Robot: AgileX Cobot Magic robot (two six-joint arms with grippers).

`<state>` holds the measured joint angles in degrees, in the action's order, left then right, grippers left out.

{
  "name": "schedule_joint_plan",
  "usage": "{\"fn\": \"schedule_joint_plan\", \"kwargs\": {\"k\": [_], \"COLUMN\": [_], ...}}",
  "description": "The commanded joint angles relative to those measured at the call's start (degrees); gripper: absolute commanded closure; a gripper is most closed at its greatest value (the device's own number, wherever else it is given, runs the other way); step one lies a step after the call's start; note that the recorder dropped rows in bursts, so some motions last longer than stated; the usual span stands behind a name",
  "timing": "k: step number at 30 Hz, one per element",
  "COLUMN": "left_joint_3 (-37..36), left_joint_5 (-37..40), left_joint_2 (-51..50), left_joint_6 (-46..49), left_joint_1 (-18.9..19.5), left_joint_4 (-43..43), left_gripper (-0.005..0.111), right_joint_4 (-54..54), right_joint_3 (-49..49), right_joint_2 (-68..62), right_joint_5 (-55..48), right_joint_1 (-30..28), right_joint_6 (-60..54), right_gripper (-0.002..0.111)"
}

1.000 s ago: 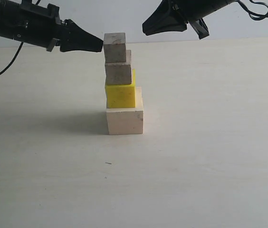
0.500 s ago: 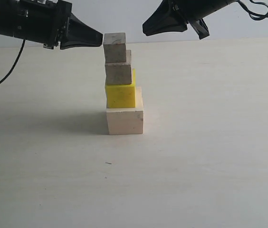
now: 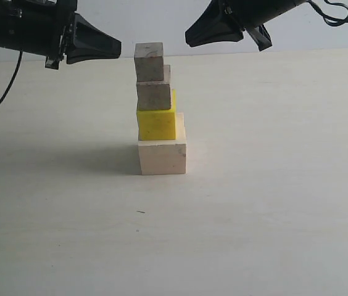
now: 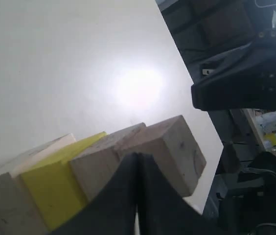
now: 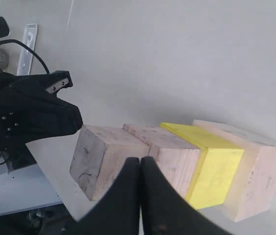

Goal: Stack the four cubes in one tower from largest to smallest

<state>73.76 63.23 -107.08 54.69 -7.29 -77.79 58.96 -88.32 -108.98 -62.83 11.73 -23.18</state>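
My two tools are both clenched on nothing. My left gripper [image 3: 117,47] has its black fingers pressed flat together, and so does my right gripper [image 3: 188,36]; the wrist views show each pair meeting in a single seam with no cube between them.

The tower [image 3: 157,111] stands free on the pale desk [image 3: 273,185], about midway across the exterior view and well in from the far edge.

At the bottom is the large pale bare-wood cube [image 3: 161,157], flat on the desk. On it sits the bright yellow cube [image 3: 156,125], lined up with the large cube's left face, so a strip of wood shows on the right. Next up is the small bare-wood cube [image 3: 153,95], and on top the smallest bare-wood cube [image 3: 149,61], each likewise set towards the left side of the one beneath.

My left gripper's tip is level with the smallest cube, on its left, with a clear gap between them. My right gripper hangs higher, up and to the right of the same cube, also apart from it.
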Motion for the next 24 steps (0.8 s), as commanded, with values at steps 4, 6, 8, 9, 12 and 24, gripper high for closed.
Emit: {"fn": "schedule_joint_plan", "kwargs": {"k": [4, 6, 8, 9, 12, 24], "left_joint_3": [-0.87, -0.87, -0.87, -0.87, -0.87, -0.87], "left_joint_5": [0.69, 0.69, 0.42, 0.25, -0.09, -1.47], "left_joint_2": [-0.65, -0.65, -0.65, -0.65, -0.65, -0.65], "left_joint_6": [-1.3, -1.41, -1.41, -1.41, -1.41, -1.41], "left_joint_1": [-0.44, -1.11, -1.7, -1.87, -2.11, -3.49], "left_joint_4": [-0.96, -1.22, -1.22, -1.22, -1.22, -1.24], "left_gripper": [0.107, 0.107, 0.107, 0.107, 0.107, 0.107], "right_joint_4": [0.17, 0.17, 0.17, 0.17, 0.17, 0.17], "right_joint_3": [-0.05, -0.05, -0.05, -0.05, -0.05, -0.05], "right_joint_2": [0.6, 0.6, 0.6, 0.6, 0.6, 0.6], "right_joint_5": [-0.24, -0.24, -0.24, -0.24, -0.24, -0.36], "right_joint_1": [-0.18, -0.18, -0.18, -0.18, -0.18, -0.18], "right_joint_6": [-0.72, -0.72, -0.72, -0.72, -0.72, -0.73], "right_gripper": [0.108, 0.108, 0.108, 0.108, 0.108, 0.108]}}
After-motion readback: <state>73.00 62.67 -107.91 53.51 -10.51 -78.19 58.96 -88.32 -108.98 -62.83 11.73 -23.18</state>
